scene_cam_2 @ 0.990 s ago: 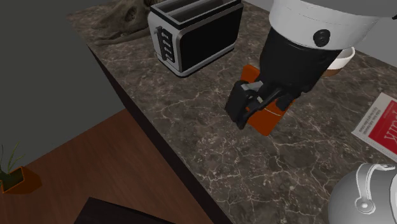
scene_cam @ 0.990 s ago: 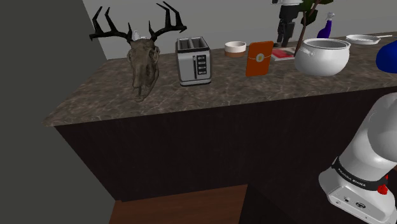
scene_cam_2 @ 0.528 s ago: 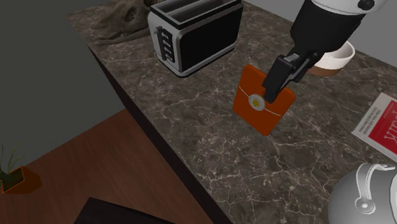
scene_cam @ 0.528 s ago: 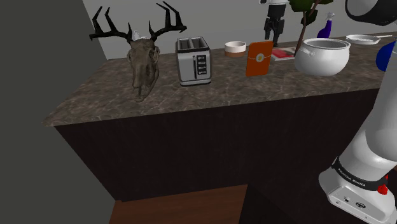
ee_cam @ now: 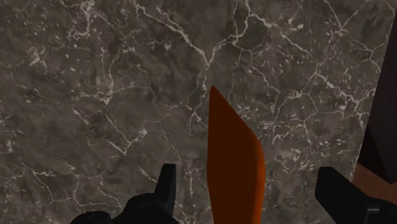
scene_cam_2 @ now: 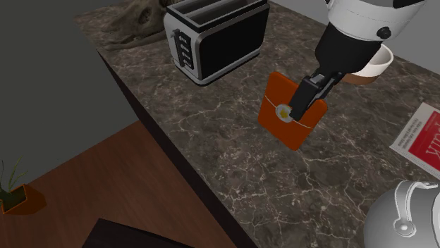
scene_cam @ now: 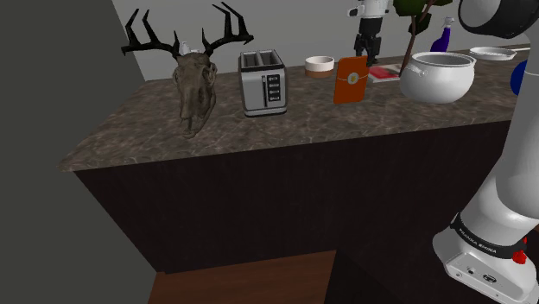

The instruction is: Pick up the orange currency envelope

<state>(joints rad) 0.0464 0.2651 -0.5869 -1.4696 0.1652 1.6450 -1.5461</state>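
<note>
We see the orange envelope (scene_cam: pixel 351 79) standing upright on its edge on the dark veined stone counter (scene_cam: pixel 259 134), to the shoulder view's right of the silver toaster (scene_cam: pixel 263 82) and nearer to us than the small white bowl (scene_cam: pixel 320 65). A red booklet (scene_cam: pixel 384 74) lies flat just to its right, and a white pot (scene_cam: pixel 438 76) sits farther right again. Far off at the shoulder view's left rests an antlered skull (scene_cam: pixel 194 82). The black gripper (scene_cam: pixel 370 57) hangs straight down over the envelope's top edge. In the second exterior view we find the gripper (scene_cam_2: pixel 302 107) low against the envelope (scene_cam_2: pixel 290 109), whose face carries a small pale round clasp. In the wrist view the envelope (ee_cam: pixel 232 165) shows edge-on as a thin orange blade between the two fingers (ee_cam: pixel 167 184), which stand wide apart, touching neither face, with bare counter (ee_cam: pixel 95 83) around it.
</note>
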